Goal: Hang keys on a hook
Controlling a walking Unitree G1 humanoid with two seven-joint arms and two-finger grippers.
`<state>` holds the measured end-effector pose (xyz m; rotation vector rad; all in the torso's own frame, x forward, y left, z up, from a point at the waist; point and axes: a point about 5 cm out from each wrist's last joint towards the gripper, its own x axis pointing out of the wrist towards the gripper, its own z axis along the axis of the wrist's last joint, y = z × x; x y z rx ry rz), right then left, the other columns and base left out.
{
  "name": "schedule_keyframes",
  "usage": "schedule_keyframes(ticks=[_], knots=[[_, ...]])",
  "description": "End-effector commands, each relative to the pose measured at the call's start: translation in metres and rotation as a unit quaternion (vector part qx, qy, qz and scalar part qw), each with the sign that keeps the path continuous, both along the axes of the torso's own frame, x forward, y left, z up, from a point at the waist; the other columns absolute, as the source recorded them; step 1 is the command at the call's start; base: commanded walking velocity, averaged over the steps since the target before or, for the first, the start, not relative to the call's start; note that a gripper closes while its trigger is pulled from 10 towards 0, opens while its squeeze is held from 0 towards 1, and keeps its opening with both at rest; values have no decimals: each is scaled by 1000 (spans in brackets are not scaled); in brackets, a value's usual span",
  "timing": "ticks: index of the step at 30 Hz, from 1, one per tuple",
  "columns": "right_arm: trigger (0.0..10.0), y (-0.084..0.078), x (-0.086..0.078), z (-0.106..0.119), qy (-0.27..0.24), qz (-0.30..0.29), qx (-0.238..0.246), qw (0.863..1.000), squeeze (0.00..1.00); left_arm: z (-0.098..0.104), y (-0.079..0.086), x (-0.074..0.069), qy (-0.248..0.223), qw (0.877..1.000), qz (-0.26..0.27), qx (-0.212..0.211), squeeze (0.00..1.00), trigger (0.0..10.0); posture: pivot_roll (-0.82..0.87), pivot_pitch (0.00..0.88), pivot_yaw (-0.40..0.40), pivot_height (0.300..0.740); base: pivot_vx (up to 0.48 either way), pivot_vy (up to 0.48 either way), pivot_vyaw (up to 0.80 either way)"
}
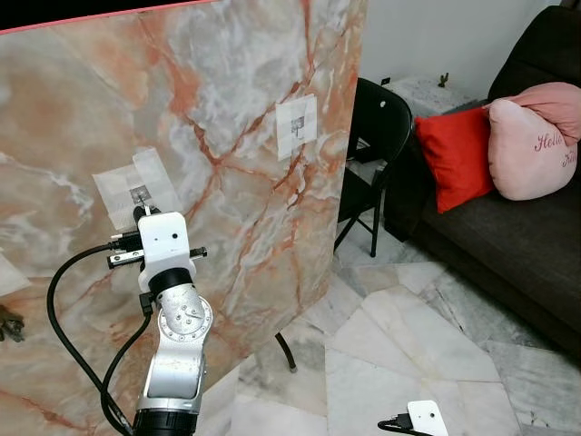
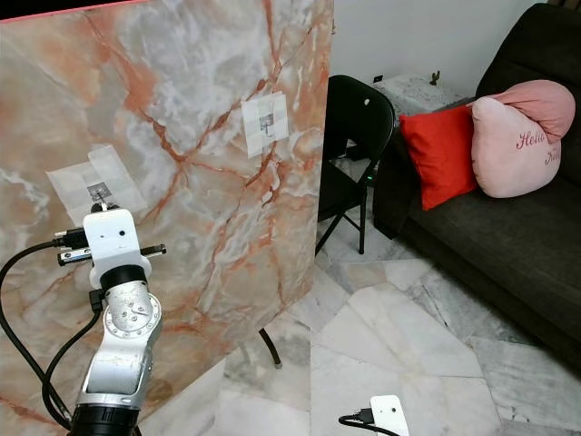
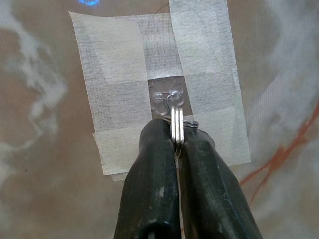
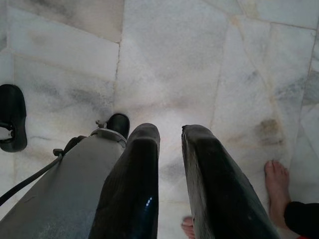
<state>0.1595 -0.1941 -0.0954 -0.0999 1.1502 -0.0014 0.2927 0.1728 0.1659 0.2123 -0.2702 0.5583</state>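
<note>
A few flat silver keys, stacked together on a small ring (image 3: 177, 124), are clamped edge-on between the two black fingers of the left gripper (image 3: 176, 144) and held right up against a small clear plastic hook (image 3: 168, 97), their top edge touching or nearly touching the hook's rounded front; whether they are already over the hook cannot be told. The hook sits in the middle of a patch of overlapping translucent white tape strips (image 3: 124, 84) stuck flat on a tall upright marble-patterned panel (image 1: 227, 109), glossy, with orange-red veins on beige and grey. The silver left arm (image 1: 177, 336), with a white wrist block and looping black cables, reaches up to that patch. Further along the panel from the hook, a second taped patch (image 1: 297, 127) holds another small hook. Past the panel's edge stands a black folding chair (image 1: 377, 136), then a dark sofa (image 1: 508, 236) carrying a red cushion (image 1: 454, 154) and a pink heart-shaped one (image 1: 531, 136). The right gripper (image 4: 169, 144) hangs low over the pale marble floor (image 4: 199, 59), fingers slightly apart and holding nothing, with a person's bare feet (image 4: 275, 181) near it.
</note>
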Motion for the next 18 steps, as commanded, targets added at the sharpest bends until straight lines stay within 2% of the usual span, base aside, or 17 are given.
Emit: schedule_keyframes(ticks=[1,18], knots=[[10000,0,2,1,-7,-8,2,1000,0,3,4,1,0,1000,13,13,0,10000,68,0,-44,740,0,0,0],[10000,0,2,1,-7,-8,1,1000,0,-5,8,-5,21,999,27,11,0,10000,75,0,-49,740,0,0,0]])
